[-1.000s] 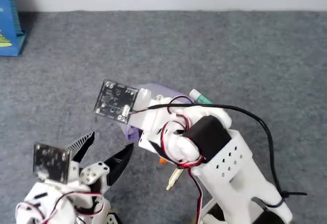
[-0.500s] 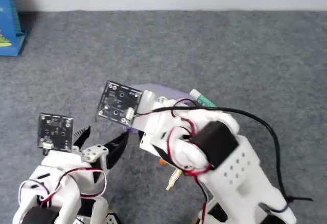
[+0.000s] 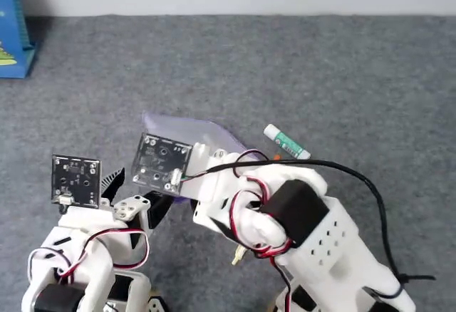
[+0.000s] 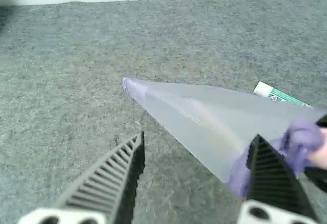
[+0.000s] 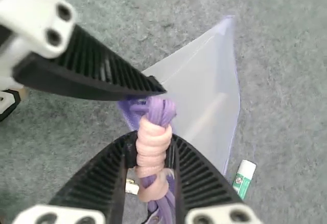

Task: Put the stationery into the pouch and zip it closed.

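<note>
One thing hangs from the rig just now: the pouch (image 5: 204,91), a thin, translucent purple sleeve. My right gripper (image 5: 152,139) is clamped on its braided pull cord (image 5: 155,112); nothing else supports that end. My left gripper (image 4: 198,139) is spread wide and empty. One jaw sits just beside the pouch's corded corner and the other is well off its lower edge.

I judge the pouch light, limp and slick. It should sag and swing from the cord, and the flat panel would likely slide out of a pinch. The better hold for the left gripper looks like the stiffer seam at the corded corner, close to the cord. That would let a pull on the cord work against something.

Its long axis runs from the corded corner out to the free pointed corner, which points away from both arms and tapers toward the grey carpet (image 3: 342,70). I cannot tell whether the mouth is open.

A green-and-white glue stick (image 3: 286,142) lies outside the pouch, just beside its edge on the side away from the left gripper.
</note>
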Tool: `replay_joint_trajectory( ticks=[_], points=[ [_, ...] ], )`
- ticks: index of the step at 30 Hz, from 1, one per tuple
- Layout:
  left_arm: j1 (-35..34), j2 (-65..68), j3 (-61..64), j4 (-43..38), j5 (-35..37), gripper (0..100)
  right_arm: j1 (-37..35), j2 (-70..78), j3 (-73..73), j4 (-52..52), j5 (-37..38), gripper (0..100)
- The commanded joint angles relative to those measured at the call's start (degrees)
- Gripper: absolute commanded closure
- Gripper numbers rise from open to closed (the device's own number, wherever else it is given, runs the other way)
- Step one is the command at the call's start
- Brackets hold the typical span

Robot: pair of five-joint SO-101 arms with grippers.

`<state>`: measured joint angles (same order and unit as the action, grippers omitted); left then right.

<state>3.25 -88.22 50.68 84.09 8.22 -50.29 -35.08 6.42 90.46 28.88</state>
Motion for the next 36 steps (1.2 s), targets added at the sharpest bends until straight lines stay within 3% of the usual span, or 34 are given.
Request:
replay_joint_trajectory(
  ticks=[1, 19, 26, 36],
  points=[
    [-0.2, 1.3, -0.1, -1.3, 0.4, 69, -1.0, -1.9, -0.5, -0.6, -0.5, 98.9],
    [0.1, 1.1, -4.5, 3.3, -0.5, 69, 4.4, -1.8, -0.5, -2.8, -0.4, 98.9],
    [7.9, 1.1, -8.6, 8.6, -0.4, 69, 4.4, -1.8, -0.5, -3.3, -0.4, 98.9],
    [3.5, 1.2, -3.7, 4.8, -0.6, 69, 4.4, -2.4, -0.5, -2.4, -0.4, 98.9]
  ],
)
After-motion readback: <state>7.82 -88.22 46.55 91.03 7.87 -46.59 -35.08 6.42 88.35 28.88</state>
